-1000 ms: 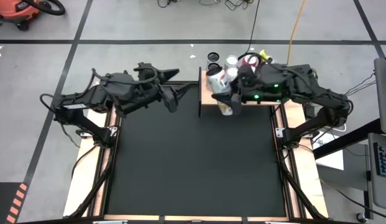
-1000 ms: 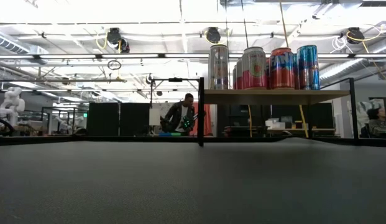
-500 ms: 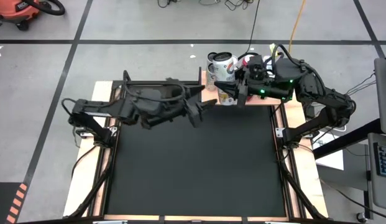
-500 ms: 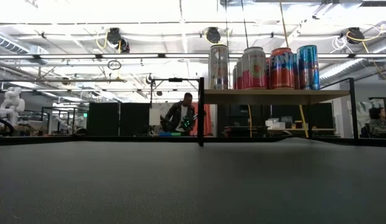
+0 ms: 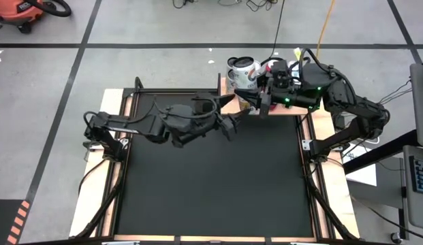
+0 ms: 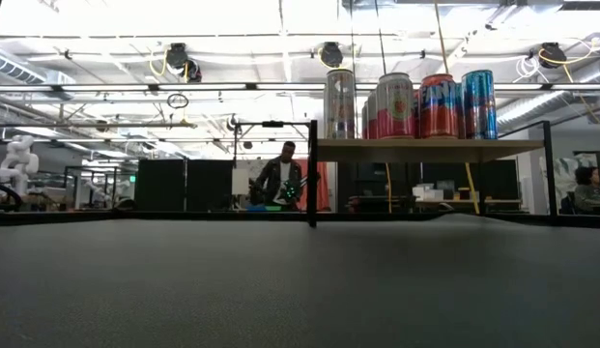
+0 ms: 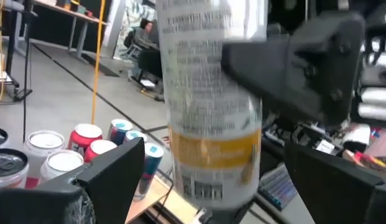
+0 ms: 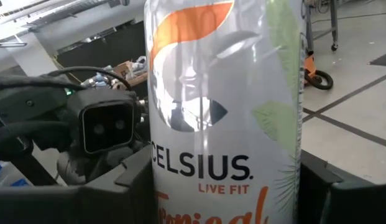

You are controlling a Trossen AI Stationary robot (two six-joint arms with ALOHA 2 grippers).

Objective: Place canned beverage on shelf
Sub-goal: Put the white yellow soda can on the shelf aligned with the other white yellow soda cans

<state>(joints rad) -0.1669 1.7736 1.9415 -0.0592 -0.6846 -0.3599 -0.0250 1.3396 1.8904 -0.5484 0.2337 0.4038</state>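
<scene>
At the upper middle of the high view, the shelf stands on the far edge of the black table, cans lined along it. Over its near edge the right claw grips a white can, while the left claw, fingers spread and empty, hangs just beside it. Behind the table lies a lit workshop where a person stands.
</scene>
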